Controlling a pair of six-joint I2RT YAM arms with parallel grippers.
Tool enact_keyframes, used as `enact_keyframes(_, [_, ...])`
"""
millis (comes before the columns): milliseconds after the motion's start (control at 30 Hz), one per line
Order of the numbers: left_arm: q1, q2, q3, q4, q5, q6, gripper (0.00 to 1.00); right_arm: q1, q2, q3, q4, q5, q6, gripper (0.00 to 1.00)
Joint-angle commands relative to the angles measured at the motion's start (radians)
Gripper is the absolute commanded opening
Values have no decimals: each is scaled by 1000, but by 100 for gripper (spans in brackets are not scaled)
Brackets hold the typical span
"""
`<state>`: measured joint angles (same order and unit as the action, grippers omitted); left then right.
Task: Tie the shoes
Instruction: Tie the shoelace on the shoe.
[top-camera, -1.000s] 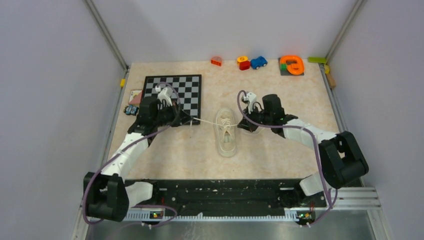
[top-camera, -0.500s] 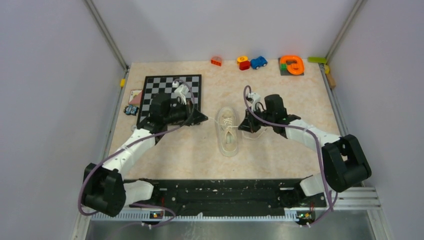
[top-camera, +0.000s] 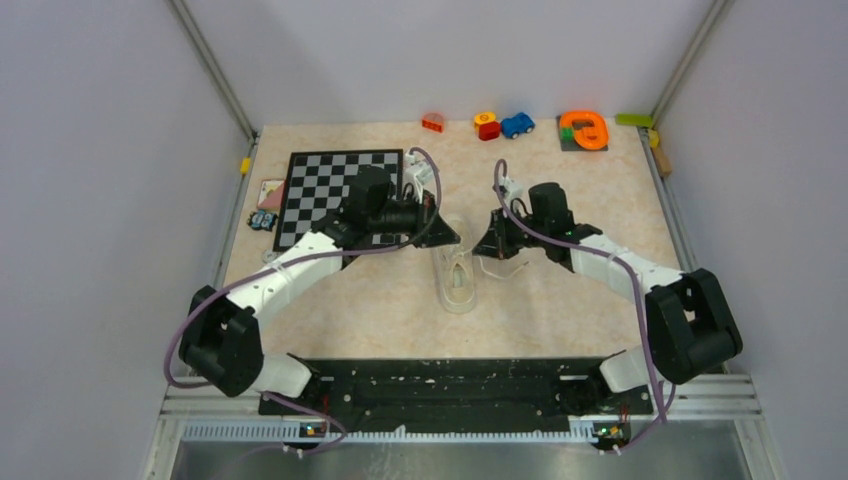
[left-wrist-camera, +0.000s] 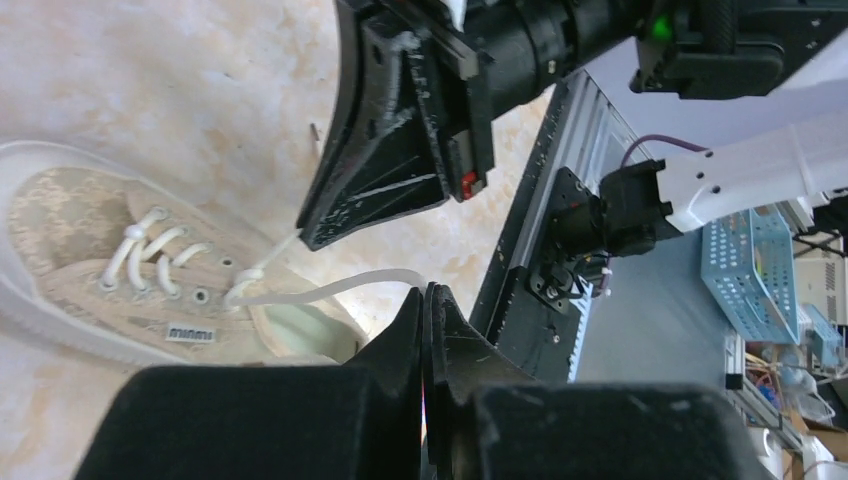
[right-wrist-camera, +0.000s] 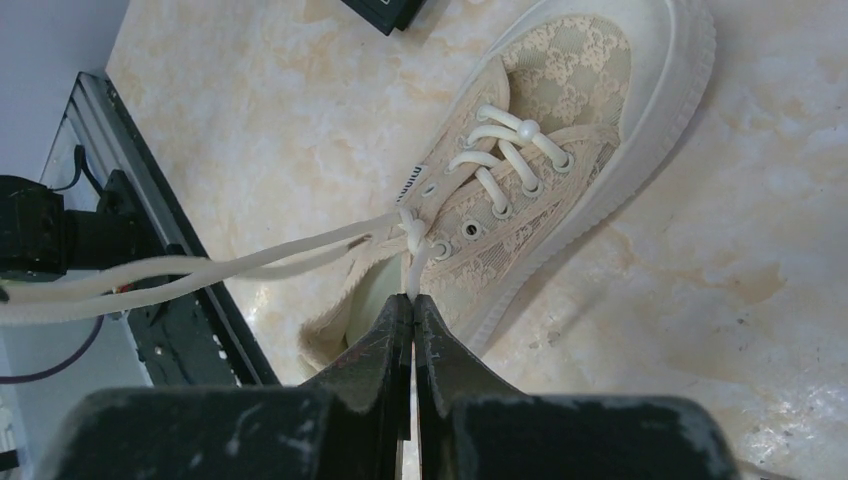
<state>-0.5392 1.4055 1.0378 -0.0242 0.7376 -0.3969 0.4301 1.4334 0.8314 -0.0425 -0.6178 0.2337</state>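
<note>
Table (top-camera: 560, 300) has a beige marbled top. Grey walls (top-camera: 100, 150) stand on three sides and a black rail (top-camera: 450, 385) runs along the near edge. A chessboard (top-camera: 320, 180) lies back left, partly under the left arm. Small toys line the far edge, among them a blue car (top-camera: 517, 125).

The shoe (top-camera: 458, 285) sits mid-table, just right of the chessboard, lying lengthwise near-to-far between the two grippers.

Left gripper (left-wrist-camera: 425, 300) is clenched on one white lace (left-wrist-camera: 330, 288) that runs back to the top eyelets. Right gripper (right-wrist-camera: 412, 305) is pinched tight on the other lace end (right-wrist-camera: 412, 265), just above the knot.

The side tag (left-wrist-camera: 190, 332) on the shoe has dark lettering that is too small to read reliably.
</note>
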Motion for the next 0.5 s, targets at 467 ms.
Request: enact_keyframes(467, [536, -139, -516, 408, 111, -330, 0, -47, 60, -32, -134, 410, -21, 0])
